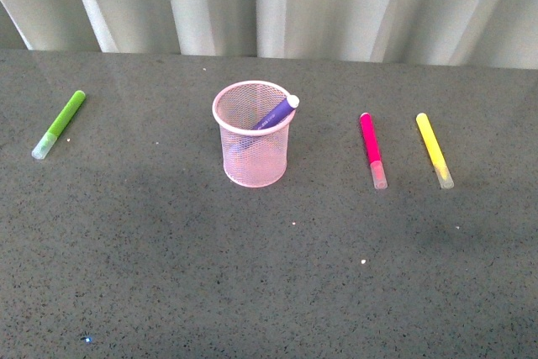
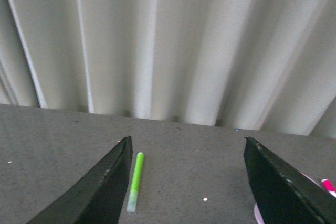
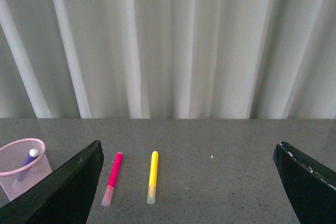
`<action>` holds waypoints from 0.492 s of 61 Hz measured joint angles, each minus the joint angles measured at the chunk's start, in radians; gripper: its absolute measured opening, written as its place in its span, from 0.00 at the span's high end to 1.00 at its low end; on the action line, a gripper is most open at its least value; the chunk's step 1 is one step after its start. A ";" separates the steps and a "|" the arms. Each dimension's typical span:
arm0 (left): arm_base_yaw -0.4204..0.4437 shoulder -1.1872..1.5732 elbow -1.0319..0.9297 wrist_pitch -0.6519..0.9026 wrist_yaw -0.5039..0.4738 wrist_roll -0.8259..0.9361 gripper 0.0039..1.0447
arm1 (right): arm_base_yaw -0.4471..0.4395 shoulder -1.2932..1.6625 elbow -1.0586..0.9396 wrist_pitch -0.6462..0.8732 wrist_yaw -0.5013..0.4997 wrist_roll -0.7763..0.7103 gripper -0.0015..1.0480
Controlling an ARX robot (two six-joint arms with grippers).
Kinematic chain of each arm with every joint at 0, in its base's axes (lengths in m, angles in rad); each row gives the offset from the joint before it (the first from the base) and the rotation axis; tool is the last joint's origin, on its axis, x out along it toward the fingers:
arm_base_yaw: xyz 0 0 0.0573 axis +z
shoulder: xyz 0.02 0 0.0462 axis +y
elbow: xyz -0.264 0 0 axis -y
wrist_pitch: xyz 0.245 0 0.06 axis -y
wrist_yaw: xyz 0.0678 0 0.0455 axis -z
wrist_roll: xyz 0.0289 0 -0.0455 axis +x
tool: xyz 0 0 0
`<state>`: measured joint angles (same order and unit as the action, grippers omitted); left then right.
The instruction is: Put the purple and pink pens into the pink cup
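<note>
The pink cup (image 1: pixel 255 134) stands upright mid-table. The purple pen (image 1: pixel 275 113) leans inside it, its end over the rim; both also show in the right wrist view, cup (image 3: pixel 21 166) and pen (image 3: pixel 27 161). The pink pen (image 1: pixel 372 150) lies flat to the cup's right, pale cap toward me; it shows in the right wrist view (image 3: pixel 113 178) and as a tip in the left wrist view (image 2: pixel 327 184). Neither gripper shows in the front view. My left gripper (image 2: pixel 186 182) is open and empty above the table. My right gripper (image 3: pixel 189 182) is open and empty, well back from the pens.
A lime-green pen (image 1: pixel 59 124) lies at the far left, also in the left wrist view (image 2: pixel 135 180). A yellow pen (image 1: pixel 434 150) lies just right of the pink pen, also in the right wrist view (image 3: pixel 152 176). A pale pleated curtain (image 1: pixel 277 2) backs the dark table (image 1: pixel 269 275).
</note>
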<state>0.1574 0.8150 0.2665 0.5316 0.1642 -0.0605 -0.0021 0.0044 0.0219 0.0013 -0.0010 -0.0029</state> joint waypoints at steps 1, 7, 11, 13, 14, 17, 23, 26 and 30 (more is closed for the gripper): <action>-0.015 -0.015 -0.014 0.001 -0.027 0.007 0.40 | 0.000 0.000 0.000 0.000 0.000 0.000 0.07; -0.097 -0.081 -0.064 -0.002 -0.129 0.032 0.57 | 0.000 0.000 0.000 0.000 0.000 0.000 0.07; -0.137 -0.110 -0.089 -0.006 -0.155 0.039 0.67 | 0.000 0.000 0.000 0.000 0.000 0.000 0.07; -0.148 -0.127 -0.104 -0.011 -0.156 0.042 0.74 | 0.000 0.000 0.000 0.000 0.000 0.000 0.07; -0.150 -0.132 -0.108 -0.013 -0.156 0.042 0.76 | 0.000 0.000 0.000 0.000 0.000 0.000 0.07; -0.156 -0.156 -0.124 -0.019 -0.156 0.045 0.85 | 0.000 0.000 0.000 0.000 0.000 0.000 0.07; -0.158 -0.202 -0.150 -0.038 -0.163 0.052 0.96 | 0.000 0.000 0.000 0.000 0.000 0.000 0.07; -0.158 -0.229 -0.165 -0.051 -0.164 0.052 0.97 | 0.000 0.000 0.000 0.000 0.000 0.000 0.07; -0.158 -0.270 -0.185 -0.075 -0.164 0.053 0.97 | 0.000 0.000 0.000 0.000 0.000 0.000 0.07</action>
<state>-0.0002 0.5446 0.0818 0.4564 0.0002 -0.0078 -0.0021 0.0044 0.0219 0.0013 -0.0010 -0.0029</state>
